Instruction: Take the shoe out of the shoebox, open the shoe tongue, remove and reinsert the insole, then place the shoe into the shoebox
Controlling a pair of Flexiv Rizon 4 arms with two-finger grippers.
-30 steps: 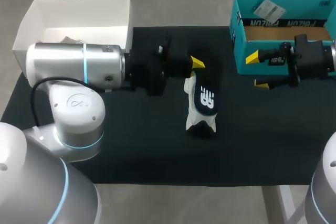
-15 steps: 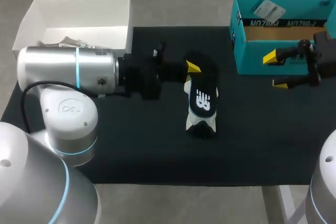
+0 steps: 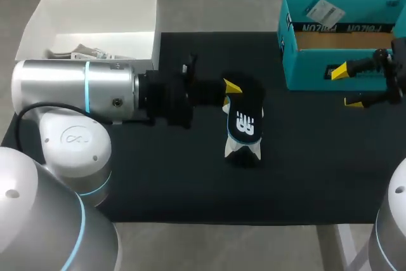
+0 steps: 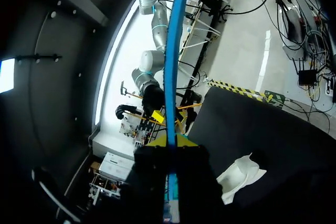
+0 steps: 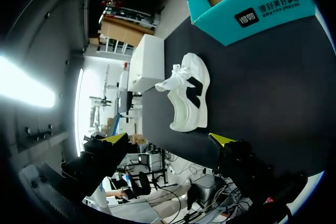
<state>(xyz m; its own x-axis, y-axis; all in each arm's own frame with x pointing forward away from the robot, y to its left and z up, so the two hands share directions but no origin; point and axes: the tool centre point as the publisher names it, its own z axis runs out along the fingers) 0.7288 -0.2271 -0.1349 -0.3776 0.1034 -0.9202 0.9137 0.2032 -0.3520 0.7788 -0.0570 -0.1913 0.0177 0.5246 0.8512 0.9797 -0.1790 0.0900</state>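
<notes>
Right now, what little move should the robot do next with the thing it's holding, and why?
Probably ease the insole down into the white shoe. The left gripper pinches it just over the shoe; the right gripper hangs open by the teal shoebox, too far to help.

- shoe (image 5: 190, 98): white, with a black patch on the side
- insole (image 3: 248, 122): dark face with a white logo; edge shows bright blue in the left wrist view
- shoebox (image 3: 317, 71): teal outside, cardboard brown inside
- table cover (image 3: 190, 176): black
- left gripper (image 4: 170, 141), right gripper (image 3: 347, 87): yellow tips on black fingers
- second box (image 3: 95, 1): white
</notes>
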